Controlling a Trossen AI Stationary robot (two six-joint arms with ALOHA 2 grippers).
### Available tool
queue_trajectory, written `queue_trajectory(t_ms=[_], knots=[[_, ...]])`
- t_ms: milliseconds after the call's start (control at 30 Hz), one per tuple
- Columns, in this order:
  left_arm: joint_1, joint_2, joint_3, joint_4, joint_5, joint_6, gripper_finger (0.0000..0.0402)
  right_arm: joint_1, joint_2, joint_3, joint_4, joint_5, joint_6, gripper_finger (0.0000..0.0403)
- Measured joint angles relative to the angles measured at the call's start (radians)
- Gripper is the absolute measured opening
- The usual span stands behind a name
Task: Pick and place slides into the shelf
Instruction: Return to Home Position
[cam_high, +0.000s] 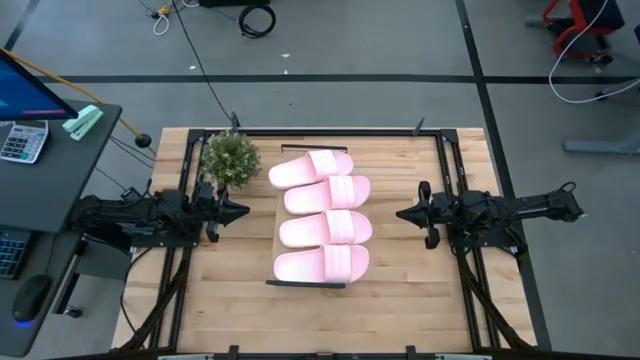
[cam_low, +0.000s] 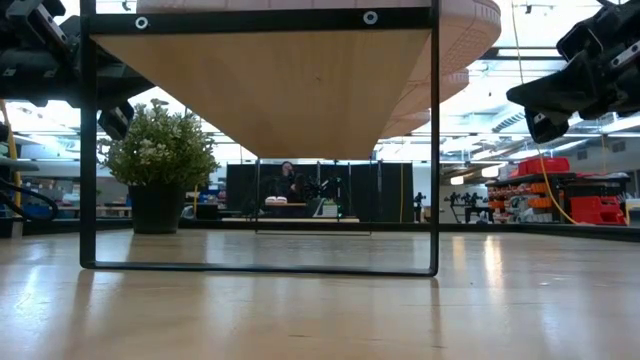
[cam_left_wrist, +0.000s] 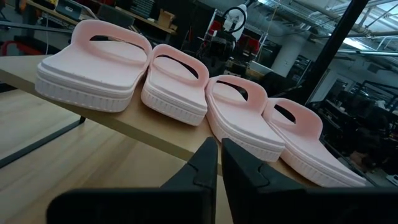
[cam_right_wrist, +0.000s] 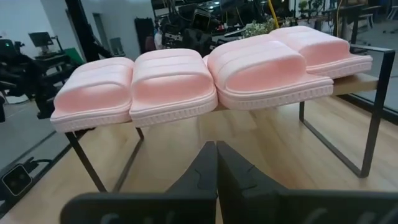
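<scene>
Four pink slides sit side by side on the shelf (cam_low: 260, 90), which stands at the middle of the wooden table (cam_high: 400, 300) and runs from 12 to 6 o'clock in the high view. From the 12 o'clock end, the row goes first slide (cam_high: 312, 168), second slide (cam_high: 327, 192), third slide (cam_high: 325, 228), fourth slide (cam_high: 322, 263), each touching its neighbour. All four heels face 9 o'clock and all four wide straps lie toward 3 o'clock. The strap ends jut out past the plank's edge on that side.

The left gripper (cam_high: 243, 211) hangs above the table at 9 o'clock from the shelf, just beside it and not touching it. Its fingers are pressed together with nothing between them. The right gripper (cam_high: 400, 213) hangs at 3 o'clock from the shelf, a little farther off. Its fingers are likewise closed and empty. The two grippers point at each other across the row of slides.

A small potted plant (cam_high: 230, 158) stands on the table at about 10 o'clock from the shelf, near the left gripper.
</scene>
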Motion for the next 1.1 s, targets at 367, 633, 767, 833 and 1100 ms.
queue_trajectory(t_ms=[367,633,767,833,1100], knots=[[0.000,0.000,0.000,0.000,0.000,0.001,0.0039,0.000,0.000,0.001,-0.003,-0.016,-0.024,0.0017],[0.000,0.000,0.000,0.000,0.000,0.001,0.0035,0.000,0.001,0.016,-0.018,-0.019,0.054,0.0018],[0.000,0.000,0.000,0.000,0.000,0.001,0.0028,0.000,0.000,0.016,-0.017,-0.019,0.054,0.0017],[0.000,0.000,0.000,0.000,0.000,0.000,0.0027,0.000,0.000,0.016,-0.016,-0.019,0.054,0.0016],[0.000,0.000,0.000,0.000,0.000,0.000,0.0031,0.000,0.000,0.016,-0.016,-0.019,0.053,0.0016]])
